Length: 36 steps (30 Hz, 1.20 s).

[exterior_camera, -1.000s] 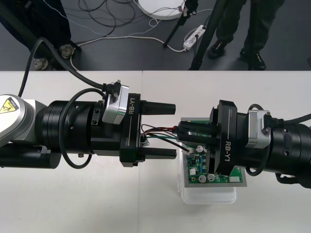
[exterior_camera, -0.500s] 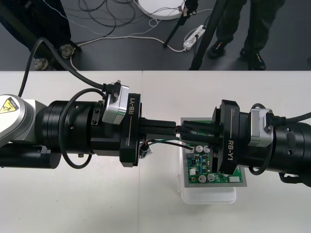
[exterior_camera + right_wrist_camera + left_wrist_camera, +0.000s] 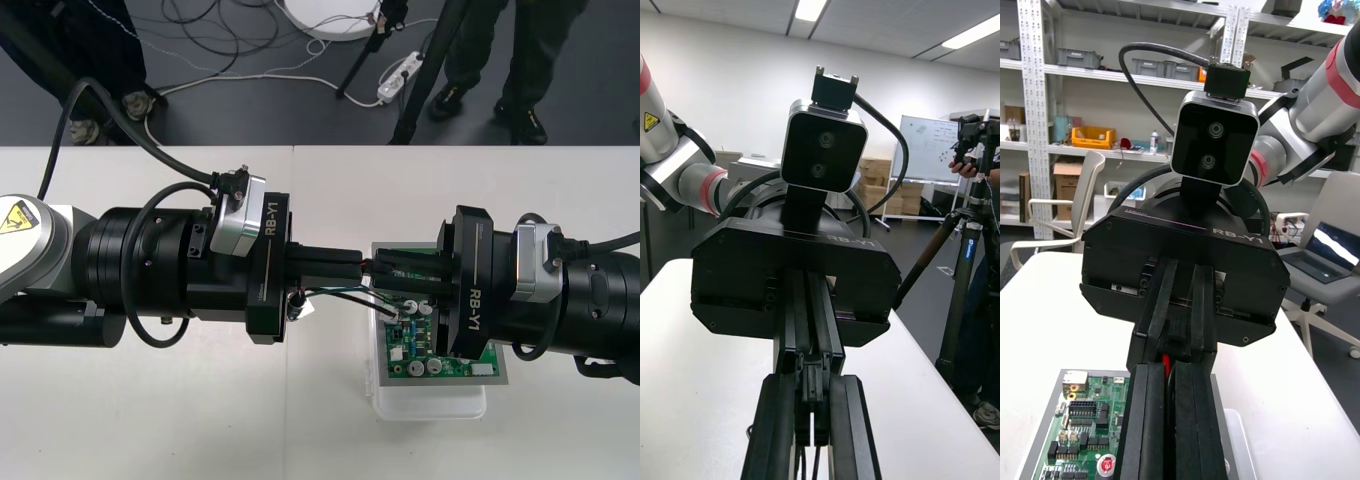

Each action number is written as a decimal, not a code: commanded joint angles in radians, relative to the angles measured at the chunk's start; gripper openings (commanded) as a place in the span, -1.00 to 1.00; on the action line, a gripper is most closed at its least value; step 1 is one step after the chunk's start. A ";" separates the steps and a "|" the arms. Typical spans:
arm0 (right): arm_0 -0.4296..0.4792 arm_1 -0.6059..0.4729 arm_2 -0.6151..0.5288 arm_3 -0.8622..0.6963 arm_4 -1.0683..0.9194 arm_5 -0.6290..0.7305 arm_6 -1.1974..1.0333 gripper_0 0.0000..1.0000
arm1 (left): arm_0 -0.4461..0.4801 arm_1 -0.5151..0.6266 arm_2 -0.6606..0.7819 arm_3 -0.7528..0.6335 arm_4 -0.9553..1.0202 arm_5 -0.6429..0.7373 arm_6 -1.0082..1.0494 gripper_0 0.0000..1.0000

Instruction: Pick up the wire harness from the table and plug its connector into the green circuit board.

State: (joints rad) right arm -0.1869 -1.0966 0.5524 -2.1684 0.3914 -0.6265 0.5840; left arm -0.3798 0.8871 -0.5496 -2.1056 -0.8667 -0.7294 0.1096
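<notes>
My two grippers meet tip to tip over the left edge of the green circuit board [image 3: 428, 352]. Coming in from the left, the left gripper [image 3: 355, 262] is shut on the harness wires [image 3: 340, 292], and a red wire [image 3: 1163, 364] shows between its fingers [image 3: 1142, 427]. From the right, the right gripper [image 3: 378, 266] is also shut, holding the harness at its fingertips [image 3: 846, 427]. A green and a black wire loop below the left fingers to the metal socket [image 3: 295, 305], which hangs by the left gripper's body. The plug is hidden between the fingertips.
The board rests on a white base [image 3: 430, 405] right of the table's middle. In the left wrist view the board's [image 3: 1079, 427] near corner lies under the left fingers. Bare table spreads in front of and behind both arms.
The left gripper's fingers, wide apart a second ago, have shut on the wires. The wire loop and the socket shifted slightly below the left fingers. Both arms have barely moved.
</notes>
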 commanded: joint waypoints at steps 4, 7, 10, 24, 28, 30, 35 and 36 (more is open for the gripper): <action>0.000 -0.026 -0.025 -0.027 -0.013 -0.012 0.007 1.00 | -0.039 -0.010 -0.018 -0.033 0.015 0.038 -0.053 -1.00; 0.000 -0.026 -0.025 -0.016 -0.013 -0.019 0.008 1.00 | -0.039 -0.010 -0.018 -0.033 0.018 0.038 -0.053 -1.00; 0.000 -0.026 -0.026 -0.011 -0.013 -0.030 0.003 1.00 | -0.039 -0.010 -0.018 -0.033 0.028 0.038 -0.051 -1.00; 0.006 -0.032 -0.034 -0.004 -0.017 -0.027 0.000 1.00 | -0.028 -0.001 -0.018 -0.020 0.043 0.038 -0.050 -1.00; 0.020 -0.057 -0.040 -0.004 -0.017 -0.027 -0.003 1.00 | -0.021 0.006 -0.018 -0.014 0.049 0.036 -0.056 -1.00; 0.024 -0.068 -0.040 -0.004 -0.017 -0.027 -0.004 1.00 | -0.016 0.010 -0.016 -0.010 0.055 0.036 -0.057 -1.00; 0.029 -0.111 -0.040 -0.016 -0.016 -0.027 -0.026 1.00 | 0.001 0.023 -0.016 0.010 0.075 0.036 -0.071 -1.00; 0.029 -0.118 -0.042 -0.016 -0.014 -0.029 -0.033 1.00 | 0.002 0.023 -0.016 0.010 0.075 0.036 -0.073 -1.00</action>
State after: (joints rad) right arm -0.1718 -1.1488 0.5447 -2.1640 0.3883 -0.6468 0.5837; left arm -0.3787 0.8876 -0.5499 -2.0920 -0.8139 -0.7289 0.1096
